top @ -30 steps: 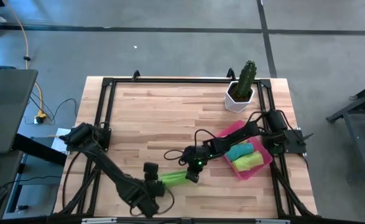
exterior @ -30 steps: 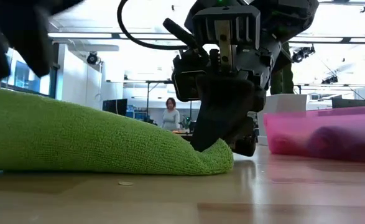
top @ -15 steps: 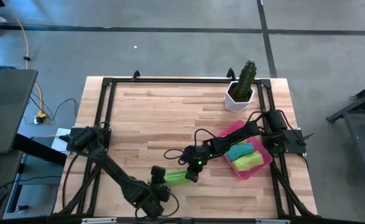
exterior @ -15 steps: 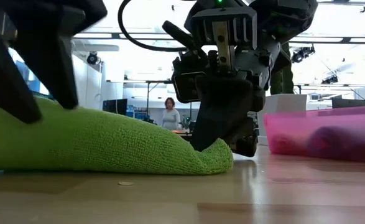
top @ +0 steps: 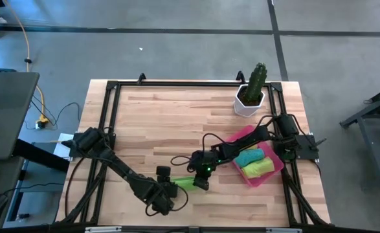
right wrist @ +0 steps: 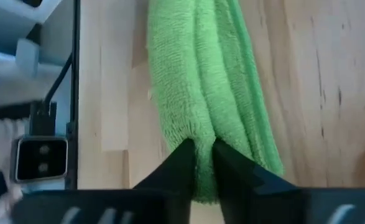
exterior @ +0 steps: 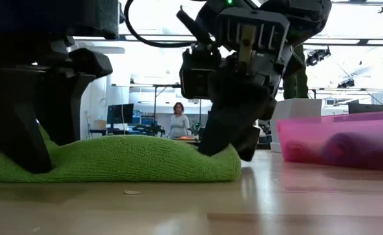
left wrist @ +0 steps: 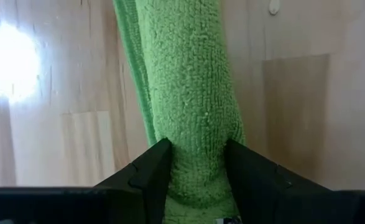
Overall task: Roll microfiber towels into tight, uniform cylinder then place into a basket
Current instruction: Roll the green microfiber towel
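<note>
A lime green microfiber towel (top: 184, 183), rolled into a long bundle, lies on the wooden table near its front edge. My left gripper (top: 169, 189) stands open over the roll's left end, one finger on each side (left wrist: 198, 171). At the roll's right end is my right gripper (top: 201, 182), shut on it. The pink basket (top: 277, 166) sits at the right with a teal roll (top: 248, 157) and a yellow roll (top: 258, 168) inside it. My left gripper comes from above, pointing steeply down, and straddles the roll's left end (left wrist: 194, 149). Its fingers (left wrist: 151, 171) lie across the roll against both sides, and the roll narrows between them. The roll stays on the table. My right gripper pinches a raised fold at the roll's right end (right wrist: 202, 146) between its two fingers (right wrist: 183, 163). It comes slanting down from the table's right, its fingers pointing along the roll. That end (exterior: 227, 156) rests on the table.
A white pot with a green cactus (top: 249, 96) stands at the far right. A black frame (top: 112, 87) runs round the table's edge. In the low view the basket's wall (exterior: 335, 140) rises to the right of the towel, and a person stands far off in the room.
My left gripper has come down, and toward the table's right, onto the roll's left end, which now lies flatter than before. My right gripper has kept its place and rolled a little about its own axis.
</note>
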Tool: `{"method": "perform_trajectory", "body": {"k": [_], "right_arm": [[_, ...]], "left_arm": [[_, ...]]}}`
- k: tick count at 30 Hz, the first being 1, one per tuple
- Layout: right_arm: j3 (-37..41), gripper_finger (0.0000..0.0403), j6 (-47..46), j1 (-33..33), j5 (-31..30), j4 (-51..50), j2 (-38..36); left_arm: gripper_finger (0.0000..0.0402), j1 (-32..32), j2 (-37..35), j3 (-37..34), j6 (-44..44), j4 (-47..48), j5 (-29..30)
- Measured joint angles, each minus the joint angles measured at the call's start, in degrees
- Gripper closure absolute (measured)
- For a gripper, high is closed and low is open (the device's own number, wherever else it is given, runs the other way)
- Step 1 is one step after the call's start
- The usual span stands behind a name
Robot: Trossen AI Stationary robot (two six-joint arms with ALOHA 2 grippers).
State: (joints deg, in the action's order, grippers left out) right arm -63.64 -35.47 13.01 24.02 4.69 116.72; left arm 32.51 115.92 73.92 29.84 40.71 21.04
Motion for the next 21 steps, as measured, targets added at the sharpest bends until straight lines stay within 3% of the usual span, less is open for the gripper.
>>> {"method": "perform_trajectory", "body": {"k": [6,11,15,21], "right_arm": [[0.20,0.0290,8.99,-1.95,6.06,-0.99,-3.92],[0.18,0.0271,28.88,0.39,3.74,-0.27,-7.78],[0.06,0.0270,38.99,3.72,-3.93,0.17,-10.98],[-0.01,0.0270,46.91,10.21,-24.96,1.05,-10.46]], "left_arm": [[0.0257,-0.07,0.14,-0.09,2.88,-1.06,-1.91],[0.0257,-1.82,0.28,-0.15,16.68,-3.50,-1.21],[0.0257,-3.02,0.35,-0.16,17.82,-5.35,-0.93],[0.0257,-5.40,0.44,-0.19,19.03,-7.96,-1.62]]}}
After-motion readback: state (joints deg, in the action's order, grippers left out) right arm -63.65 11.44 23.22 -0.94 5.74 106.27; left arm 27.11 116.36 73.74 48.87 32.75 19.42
